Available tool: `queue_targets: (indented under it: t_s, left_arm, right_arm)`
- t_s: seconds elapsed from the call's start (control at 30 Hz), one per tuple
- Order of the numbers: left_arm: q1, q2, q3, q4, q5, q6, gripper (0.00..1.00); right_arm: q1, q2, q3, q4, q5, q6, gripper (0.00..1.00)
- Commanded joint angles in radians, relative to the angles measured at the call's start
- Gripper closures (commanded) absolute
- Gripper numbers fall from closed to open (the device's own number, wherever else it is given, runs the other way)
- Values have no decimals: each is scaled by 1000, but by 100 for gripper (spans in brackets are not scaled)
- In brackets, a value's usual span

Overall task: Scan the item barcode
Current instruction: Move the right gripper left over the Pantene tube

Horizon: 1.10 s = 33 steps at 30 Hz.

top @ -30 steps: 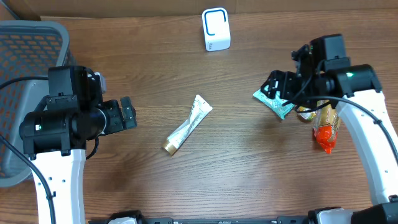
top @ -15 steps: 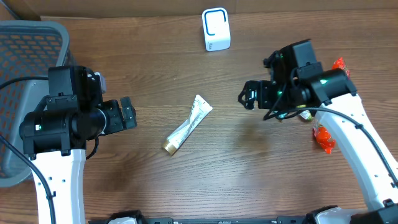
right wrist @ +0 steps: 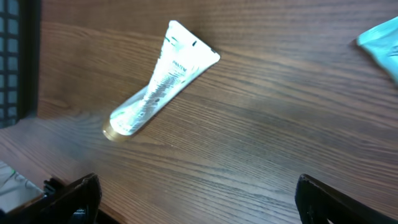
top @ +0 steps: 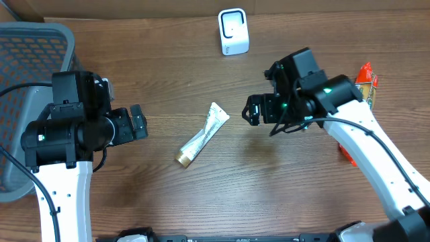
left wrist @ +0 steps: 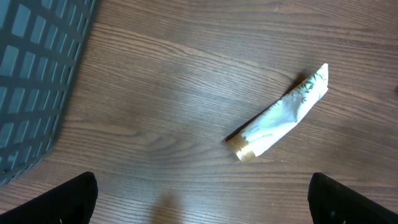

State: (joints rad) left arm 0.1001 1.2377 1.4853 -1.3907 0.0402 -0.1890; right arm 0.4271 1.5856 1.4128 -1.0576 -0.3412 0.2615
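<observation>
White tube (top: 203,135) lies untouched; the right gripper (top: 250,111), jaws apart and empty, has swung in beside it, likely for pickup.

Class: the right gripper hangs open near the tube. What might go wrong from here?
1. The tube lies flat on the table, so the open fingers of the right gripper may scrape the wood or slip off it.
2. No barcode shows on its upper side, so it may reach the scanner facing wrongly.
</observation>
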Motion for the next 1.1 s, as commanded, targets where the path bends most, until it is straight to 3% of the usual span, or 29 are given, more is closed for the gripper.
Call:
queue_targets:
  t_s: [0.0, 0.33, 1.07]
  left_arm:
    - [3, -1, 10, 3, 4, -17, 0]
    - [3, -1, 10, 3, 4, -17, 0]
    - [3, -1, 10, 3, 4, -17, 0]
  right_arm:
    - [19, 48, -11, 10, -30, 4, 0]
    - [38, 143, -11, 30, -64, 4, 0]
    - [38, 143, -11, 61, -64, 3, 0]
